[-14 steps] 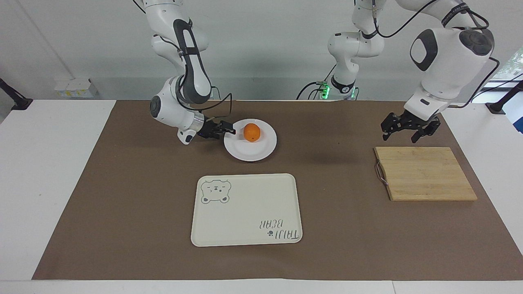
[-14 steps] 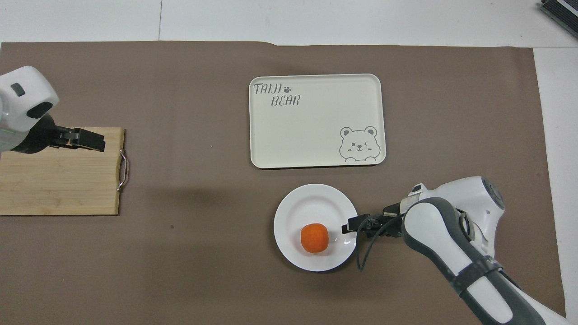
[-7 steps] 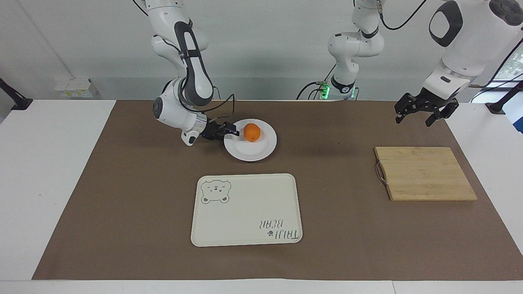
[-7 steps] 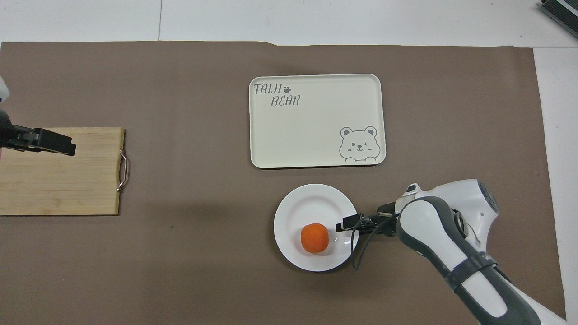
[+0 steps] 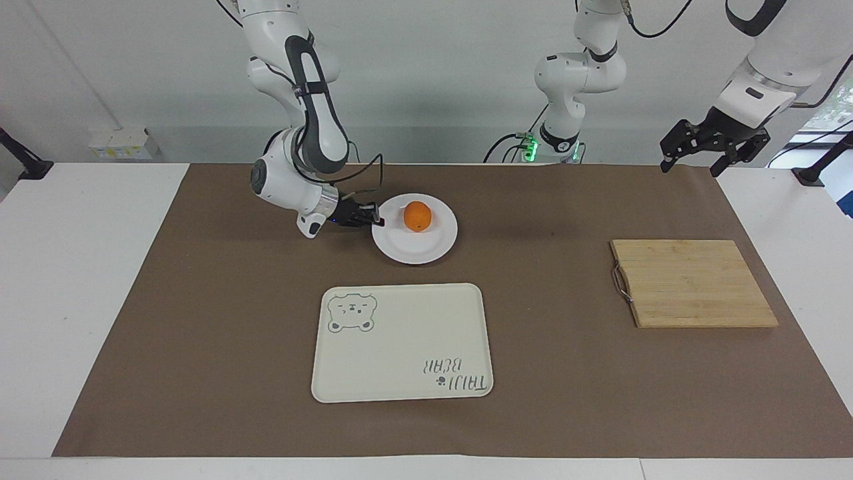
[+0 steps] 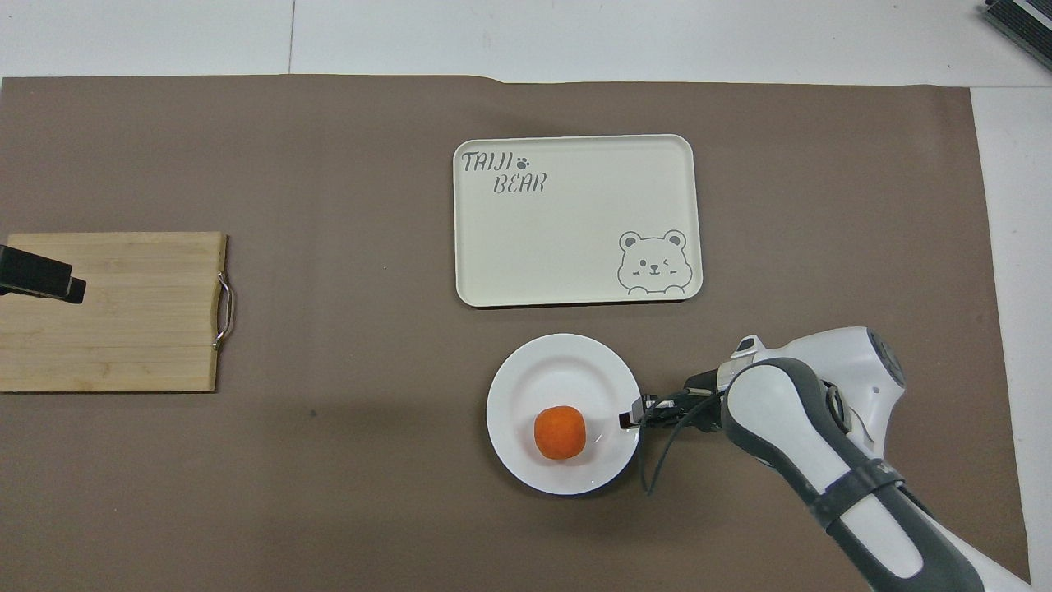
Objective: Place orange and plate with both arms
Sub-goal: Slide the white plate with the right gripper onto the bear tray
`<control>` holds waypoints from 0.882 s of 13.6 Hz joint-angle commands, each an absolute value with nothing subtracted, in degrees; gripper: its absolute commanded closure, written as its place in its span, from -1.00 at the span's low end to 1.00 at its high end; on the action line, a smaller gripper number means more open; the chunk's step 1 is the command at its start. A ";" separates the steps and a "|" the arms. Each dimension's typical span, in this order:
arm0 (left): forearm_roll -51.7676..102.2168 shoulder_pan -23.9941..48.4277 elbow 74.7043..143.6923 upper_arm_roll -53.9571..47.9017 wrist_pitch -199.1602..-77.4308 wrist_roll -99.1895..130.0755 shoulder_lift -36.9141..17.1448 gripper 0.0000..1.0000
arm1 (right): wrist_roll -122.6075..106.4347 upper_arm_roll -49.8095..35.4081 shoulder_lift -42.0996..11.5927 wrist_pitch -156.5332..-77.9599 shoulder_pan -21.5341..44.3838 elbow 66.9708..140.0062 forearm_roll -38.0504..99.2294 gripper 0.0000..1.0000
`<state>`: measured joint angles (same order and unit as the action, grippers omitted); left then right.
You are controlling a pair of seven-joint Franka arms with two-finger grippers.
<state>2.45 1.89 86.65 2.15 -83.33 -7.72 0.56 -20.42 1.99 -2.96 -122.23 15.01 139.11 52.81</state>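
Observation:
The orange [image 5: 417,217] [image 6: 560,432] sits on the white plate [image 5: 416,252] [image 6: 559,366], which rests on the brown mat nearer to the robots than the tray. My right gripper [image 5: 375,219] [image 6: 631,418] lies low at the plate's edge toward the right arm's end, its fingertips closed on the rim. My left gripper [image 5: 691,165] hangs open and empty, high over the table edge at the left arm's end. Only a dark part of the left gripper [image 6: 41,278] shows in the overhead view, over the board.
A cream tray with a bear drawing [image 5: 402,343] [image 6: 575,222] lies farther from the robots than the plate. A wooden cutting board with a metal handle [image 5: 693,283] [image 6: 123,329] lies toward the left arm's end.
My right gripper closed on the plate's rim, and the plate with the orange slid slightly toward the left arm's end. My left gripper rose and drew back from over the board.

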 commanded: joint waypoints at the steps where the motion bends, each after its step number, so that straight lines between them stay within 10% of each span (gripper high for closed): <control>1: 2.46 1.05 88.33 1.41 -83.67 -7.12 2.11 -1.00 | -21.71 1.93 -4.48 -119.81 14.42 137.03 54.23 1.00; 12: 2.55 1.67 88.15 1.41 -83.85 -7.47 2.02 -1.00 | -30.32 1.85 -5.10 -113.82 10.46 132.90 55.36 1.00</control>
